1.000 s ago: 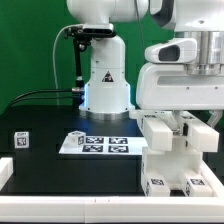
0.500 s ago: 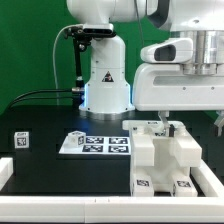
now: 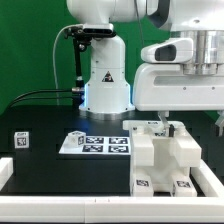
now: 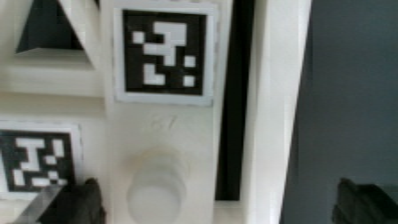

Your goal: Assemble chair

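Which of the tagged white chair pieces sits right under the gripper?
The big blocky chair assembly at the exterior view's right, directly below the gripper; the small tagged block lies apart at that view's left.

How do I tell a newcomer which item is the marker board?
Start at the arm's white base and drop to the black table in front of it. The marker board lies flat there; unlike the chunky chair assembly on the exterior view's right, it is thin and carries several tags.
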You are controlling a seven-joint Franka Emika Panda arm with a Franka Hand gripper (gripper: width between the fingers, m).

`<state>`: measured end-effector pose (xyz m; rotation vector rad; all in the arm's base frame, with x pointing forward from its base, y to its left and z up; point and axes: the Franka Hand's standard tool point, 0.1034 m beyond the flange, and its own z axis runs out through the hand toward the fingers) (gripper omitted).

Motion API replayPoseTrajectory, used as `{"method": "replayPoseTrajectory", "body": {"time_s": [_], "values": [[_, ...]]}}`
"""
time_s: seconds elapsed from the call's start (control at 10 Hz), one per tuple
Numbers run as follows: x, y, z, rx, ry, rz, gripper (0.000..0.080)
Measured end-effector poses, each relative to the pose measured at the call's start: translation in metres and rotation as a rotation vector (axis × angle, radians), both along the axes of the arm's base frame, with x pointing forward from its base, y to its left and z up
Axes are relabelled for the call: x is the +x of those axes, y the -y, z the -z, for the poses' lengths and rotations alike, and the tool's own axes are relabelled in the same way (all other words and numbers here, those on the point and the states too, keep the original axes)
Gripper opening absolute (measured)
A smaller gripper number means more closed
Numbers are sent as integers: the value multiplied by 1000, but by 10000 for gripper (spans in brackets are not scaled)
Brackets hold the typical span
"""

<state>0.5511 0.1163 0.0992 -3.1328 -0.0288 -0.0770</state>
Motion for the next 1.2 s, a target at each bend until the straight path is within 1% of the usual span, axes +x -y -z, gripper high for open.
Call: {"method": "replayPoseTrajectory", "body": {"time_s": [0.4, 0.5, 0.6, 0.8, 0.9, 1.0, 1.2], "values": [[2, 0, -1, 0, 2, 0, 649], [2, 1, -3, 0, -4, -4, 649], [5, 5, -15, 0, -18, -19, 649], [11, 19, -46, 4, -45, -42, 649], [16, 22, -58, 8, -43, -38, 649], [18, 23, -58, 8, -40, -37, 649], [16, 23, -54, 6, -44, -39, 649]]}}
